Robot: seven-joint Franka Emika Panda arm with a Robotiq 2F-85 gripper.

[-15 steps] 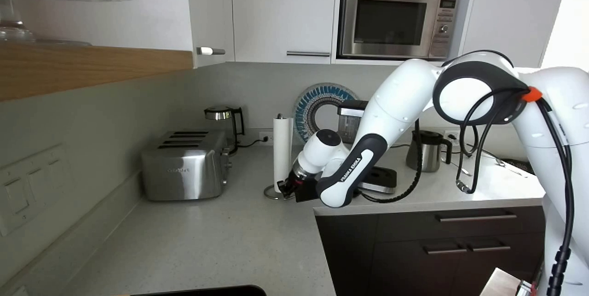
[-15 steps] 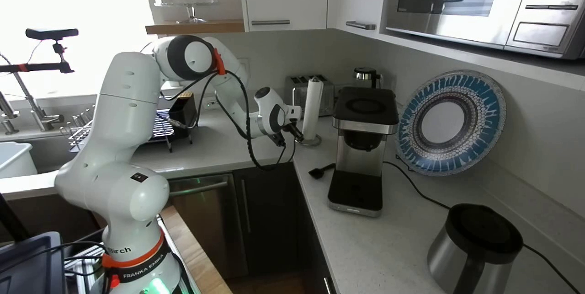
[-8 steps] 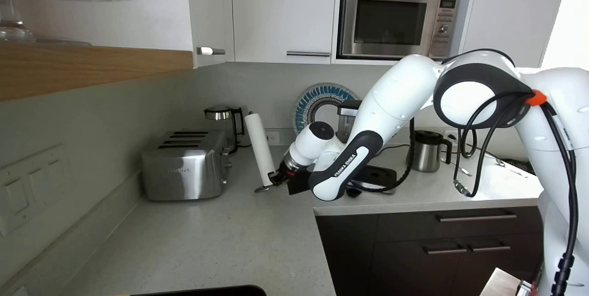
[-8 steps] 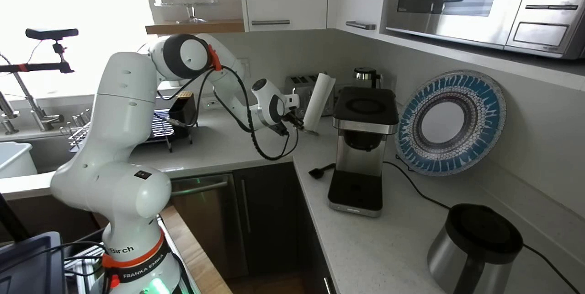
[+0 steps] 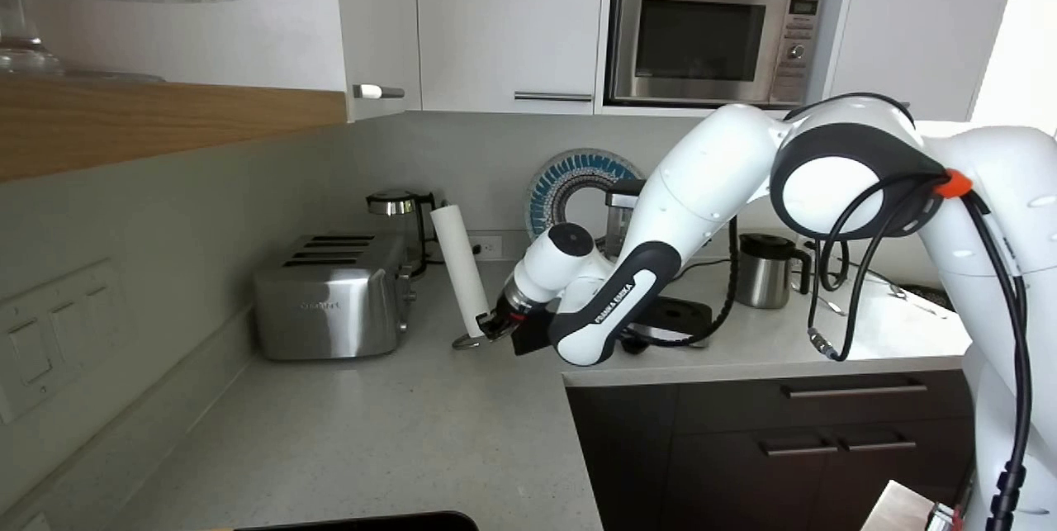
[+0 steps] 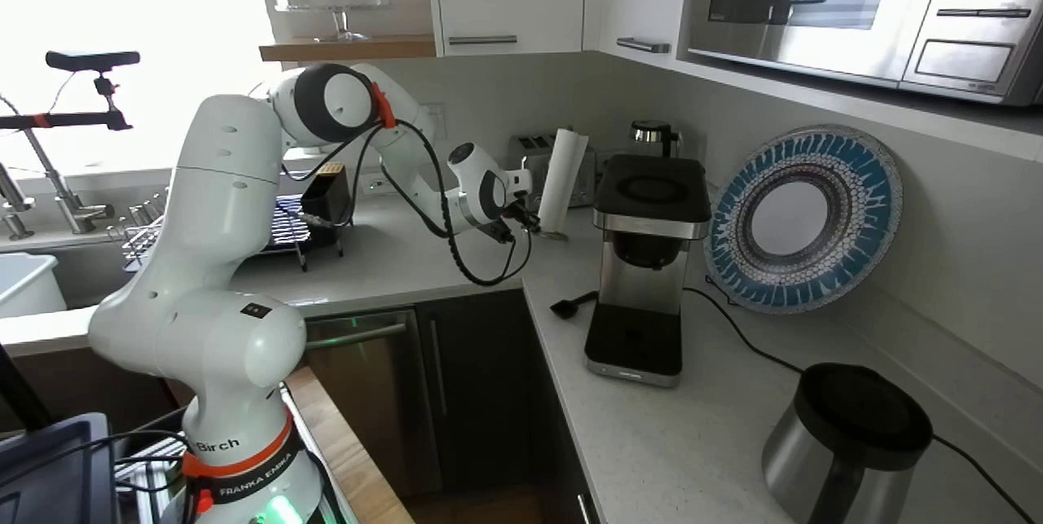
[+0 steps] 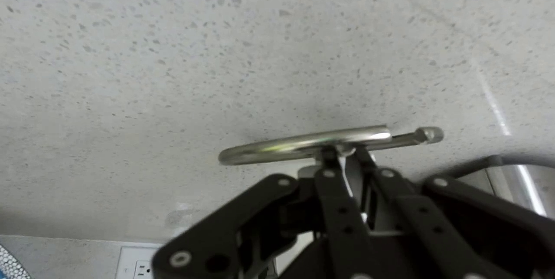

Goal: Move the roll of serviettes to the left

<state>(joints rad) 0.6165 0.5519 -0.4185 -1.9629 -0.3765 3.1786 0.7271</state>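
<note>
The roll of serviettes [image 5: 460,271] is a tall white cylinder, tilted with its top leaning left toward the toaster. It also shows tilted in an exterior view [image 6: 564,182]. Its round metal base [image 5: 469,342] is tilted too and looks slightly raised off the counter. In the wrist view the base ring [image 7: 282,146] is seen nearly edge-on. My gripper [image 5: 489,324] is at the roll's lower end, shut on the metal base. It shows there too in an exterior view [image 6: 531,221]. In the wrist view the gripper's fingers [image 7: 346,152] are close together, tips partly hiding the ring.
A steel toaster [image 5: 330,300] stands left of the roll by the wall, with a steel kettle [image 5: 396,209] behind it. A coffee maker [image 6: 644,263], a patterned round plate [image 6: 807,288] and a steel jug [image 6: 839,442] stand along the counter [image 5: 396,432].
The roll was upright one second ago. It has shifted left with my gripper and tilted, its base rising. In the last half second it has leaned back slightly toward upright and lowered a little.
</note>
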